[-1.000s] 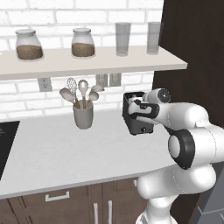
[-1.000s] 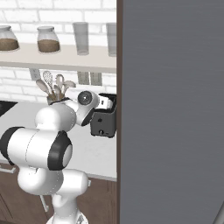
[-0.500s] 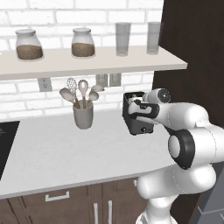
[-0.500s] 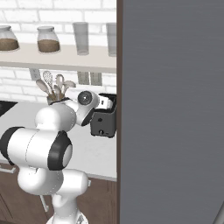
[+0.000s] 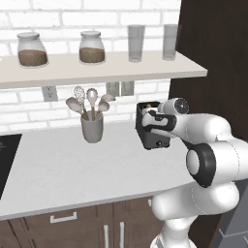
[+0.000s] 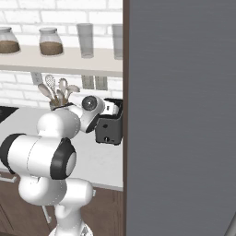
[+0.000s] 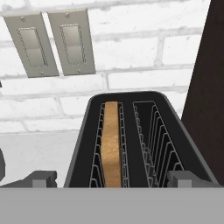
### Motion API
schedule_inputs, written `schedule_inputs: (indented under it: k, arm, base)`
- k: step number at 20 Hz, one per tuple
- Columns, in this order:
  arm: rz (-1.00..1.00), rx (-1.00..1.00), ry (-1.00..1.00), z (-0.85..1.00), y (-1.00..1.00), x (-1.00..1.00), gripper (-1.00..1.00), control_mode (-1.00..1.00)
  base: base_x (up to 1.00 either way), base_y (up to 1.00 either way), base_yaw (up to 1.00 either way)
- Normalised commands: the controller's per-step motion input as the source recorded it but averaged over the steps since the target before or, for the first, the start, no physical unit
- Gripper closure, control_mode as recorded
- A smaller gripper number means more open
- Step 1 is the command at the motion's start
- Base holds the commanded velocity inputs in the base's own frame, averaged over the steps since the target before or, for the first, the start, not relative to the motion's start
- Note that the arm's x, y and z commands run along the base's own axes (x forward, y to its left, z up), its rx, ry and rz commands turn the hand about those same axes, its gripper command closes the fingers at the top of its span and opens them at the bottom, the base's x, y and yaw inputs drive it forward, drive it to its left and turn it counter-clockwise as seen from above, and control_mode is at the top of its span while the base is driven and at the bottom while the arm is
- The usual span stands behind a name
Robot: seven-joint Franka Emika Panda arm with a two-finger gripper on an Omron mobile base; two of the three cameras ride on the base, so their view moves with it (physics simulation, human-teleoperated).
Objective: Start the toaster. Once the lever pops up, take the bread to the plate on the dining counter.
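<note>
Toaster (image 7: 140, 144) holds bread (image 7: 111, 144) in its left slot; claw (image 7: 111, 180) released, straddling it.

The pale grey bench (image 5: 63, 169) ran along the white brick wall. On it stood the toaster (image 5: 154, 134) at about 3 o'clock, hard by the dark tall cabinet, and a grey utensil cup (image 5: 92, 128) near the wall at 12. A black hob (image 5: 6, 155) lay at 9. The shelf (image 5: 106, 68) above carried two jars (image 5: 32, 49) and two glasses (image 5: 136, 43).
</note>
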Motion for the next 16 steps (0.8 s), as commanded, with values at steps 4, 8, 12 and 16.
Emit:
schedule_inputs:
  k: [4,8,12,16]
  arm:
    - [0.00,0.00,0.00,0.00,0.00,0.00,-1.00,-1.00]
    - [0.00,0.00,0.00,0.00,0.00,0.00,-1.00,-1.00]
    - [0.00,0.00,0.00,0.00,0.00,0.00,-1.00,-1.00]
    - [0.00,0.00,0.00,0.00,0.00,0.00,-1.00,-1.00]
  base:
    - [0.00,0.00,0.00]
    - [0.00,0.00,0.00]
    - [0.00,0.00,0.00]
    - [0.00,0.00,0.00]
